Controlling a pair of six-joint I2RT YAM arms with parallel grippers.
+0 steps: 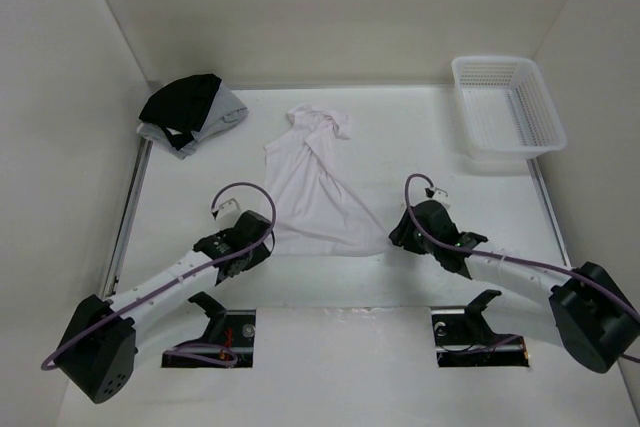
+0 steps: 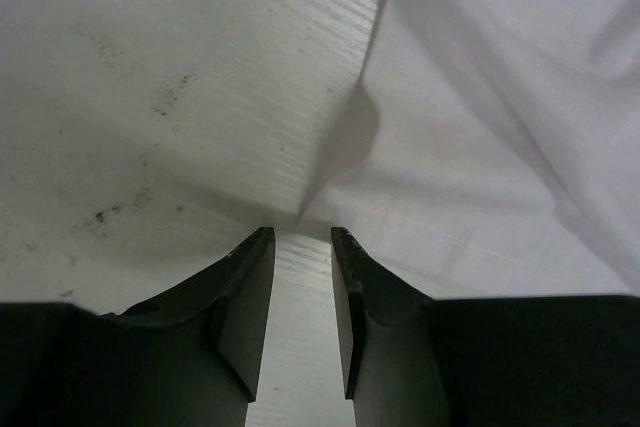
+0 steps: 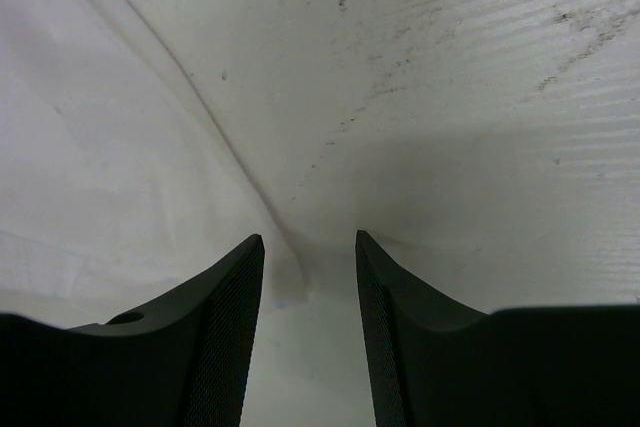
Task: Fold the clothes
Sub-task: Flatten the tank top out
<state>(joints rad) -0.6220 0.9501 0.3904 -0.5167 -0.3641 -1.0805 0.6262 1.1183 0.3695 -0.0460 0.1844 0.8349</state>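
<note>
L gripper at near-left corner of the white T-shirt, jaws apart, only bare table btwn them. R gripper at shirt's near-right corner, jaws part open, released, shirt edge by its L finger. Shirt lies rumpled on table, narrowing twd far end. Beyond shirt: black/grey bundle far-left, white basket far-right.

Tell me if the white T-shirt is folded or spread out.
Spread out, not folded: the T-shirt lies on the table with its near hem fanned wide and its far part twisted and bunched.
</note>
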